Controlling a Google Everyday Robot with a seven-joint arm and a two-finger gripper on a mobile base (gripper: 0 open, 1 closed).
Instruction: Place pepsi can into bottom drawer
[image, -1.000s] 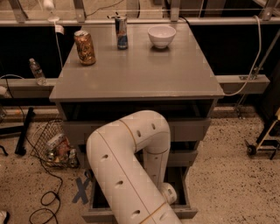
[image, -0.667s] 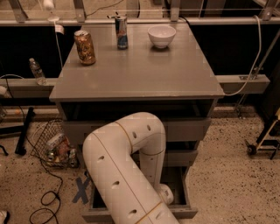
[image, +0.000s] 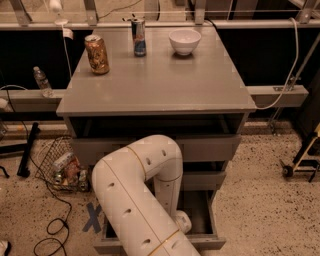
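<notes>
The bottom drawer of the grey cabinet is pulled open at the bottom of the camera view. My white arm bends over and reaches down into it. The arm's last white joint shows just inside the drawer. My gripper is below that joint, hidden behind the arm. The pepsi can is hidden from view.
On the cabinet top stand an orange-gold can at the left, a slim blue-silver can at the back and a white bowl. A wire basket of litter and cables lie on the floor at the left. A wheeled stand is at the right.
My arm's elbow has sunk a little and shifted slightly left over the open drawer. Nothing on the cabinet top has moved.
</notes>
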